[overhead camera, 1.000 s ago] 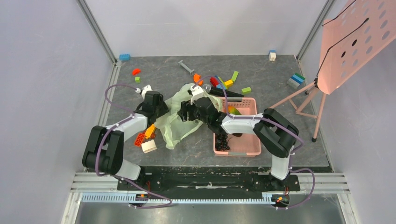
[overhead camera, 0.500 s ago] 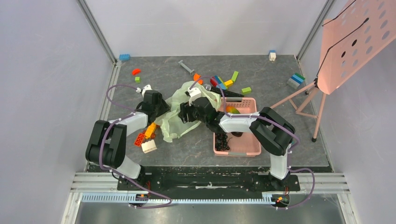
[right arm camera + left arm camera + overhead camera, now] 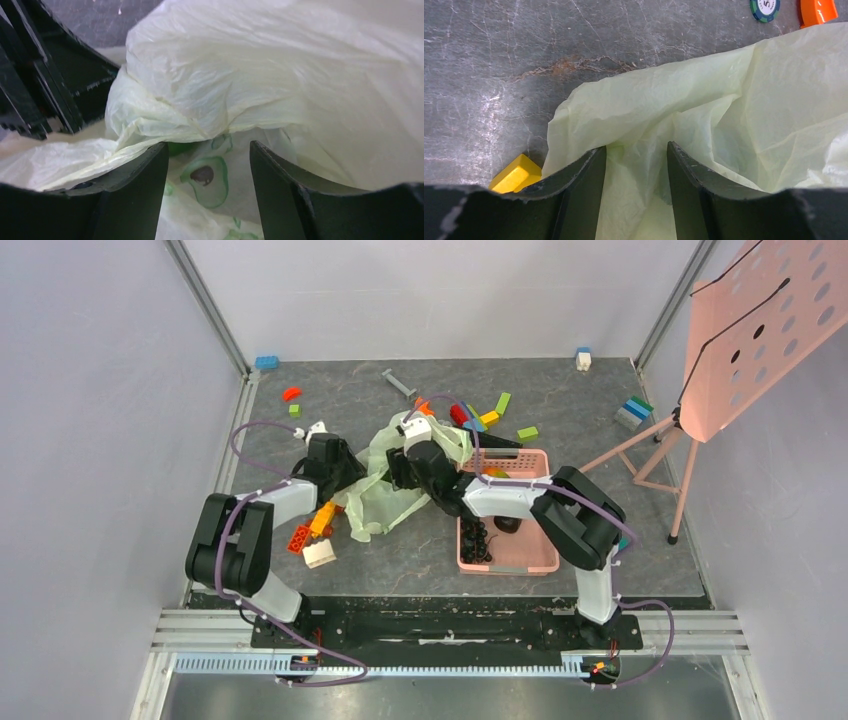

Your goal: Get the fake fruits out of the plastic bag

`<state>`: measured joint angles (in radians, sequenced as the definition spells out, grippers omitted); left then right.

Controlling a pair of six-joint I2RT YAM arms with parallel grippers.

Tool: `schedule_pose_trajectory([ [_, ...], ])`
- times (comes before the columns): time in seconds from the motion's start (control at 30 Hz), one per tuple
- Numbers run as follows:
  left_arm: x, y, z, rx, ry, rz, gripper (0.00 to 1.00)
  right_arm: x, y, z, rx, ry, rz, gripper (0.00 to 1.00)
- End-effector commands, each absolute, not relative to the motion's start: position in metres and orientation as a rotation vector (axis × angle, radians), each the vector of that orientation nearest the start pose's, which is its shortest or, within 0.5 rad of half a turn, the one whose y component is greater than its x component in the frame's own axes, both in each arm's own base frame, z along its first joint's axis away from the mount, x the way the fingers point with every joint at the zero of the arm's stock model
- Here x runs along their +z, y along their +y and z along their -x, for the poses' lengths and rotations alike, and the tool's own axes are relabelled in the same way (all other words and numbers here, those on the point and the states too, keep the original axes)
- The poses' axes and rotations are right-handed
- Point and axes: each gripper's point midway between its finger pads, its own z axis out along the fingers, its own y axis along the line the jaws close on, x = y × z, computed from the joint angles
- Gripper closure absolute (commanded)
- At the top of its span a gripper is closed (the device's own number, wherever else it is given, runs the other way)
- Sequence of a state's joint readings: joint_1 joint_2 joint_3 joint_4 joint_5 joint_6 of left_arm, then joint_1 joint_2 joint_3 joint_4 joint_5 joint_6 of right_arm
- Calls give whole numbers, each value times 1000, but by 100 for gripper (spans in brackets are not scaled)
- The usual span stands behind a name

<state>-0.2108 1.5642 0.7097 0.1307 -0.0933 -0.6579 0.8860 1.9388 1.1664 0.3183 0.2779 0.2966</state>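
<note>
From above, the plastic bag (image 3: 385,490) lies crumpled mid-surface (image 3: 330,400), with bare room behind it on your left side. Loose blocks (image 3: 318,535) crowd its near-left edge, and the pink basket (image 3: 540,562) sits just to its right. The left tool (image 3: 348,475) meets the bag's left edge and the right tool (image 3: 398,472) sits over its middle. In the basket are the mango (image 3: 497,473), half hidden by the right arm, a brown round fruit (image 3: 508,525) and the grapes (image 3: 476,540).

On the left wrist view, the left tool (image 3: 636,147) has its fingers apart with a fold of bag (image 3: 749,110) running between them. You cannot tell whether it is pinched. A yellow block (image 3: 516,173) lies just beside the left finger. Bare surface (image 3: 499,60) opens ahead, with a green-rimmed disc (image 3: 765,7) and an orange piece (image 3: 818,10) at the far edge.

On the right wrist view, the right tool (image 3: 209,145) is part open. Its fingers straddle the bag (image 3: 280,75) over an avocado print (image 3: 205,180). Film fills nearly the whole view.
</note>
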Motion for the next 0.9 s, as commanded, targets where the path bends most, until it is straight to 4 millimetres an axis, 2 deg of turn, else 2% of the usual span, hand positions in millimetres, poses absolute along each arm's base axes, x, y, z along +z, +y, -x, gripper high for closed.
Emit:
schedule_pose_trajectory([
  [0.0, 53, -98, -397, -404, 2203, 559, 46, 103, 400, -391, 424, 1934, 391, 35],
  [0.17, 51, -102, -399, -424, 2213, 549, 49, 101, 423, -395, 491, 1922, 440, 31],
  [0.3, 49, -103, -399, -431, 2219, 549, 54, 98, 438, -389, 582, 1910, 482, 25],
  [0.37, 49, -104, -399, -435, 2220, 547, 64, 95, 443, -386, 619, 1911, 502, 20],
  [0.47, 48, -104, -400, -440, 2223, 554, 79, 88, 447, -386, 652, 1922, 512, 19],
  [0.63, 47, -104, -401, -447, 2228, 559, 97, 78, 448, -390, 695, 1941, 503, 17],
  [0.87, 46, -104, -401, -455, 2230, 562, 98, 62, 443, -396, 718, 1973, 496, 14],
])
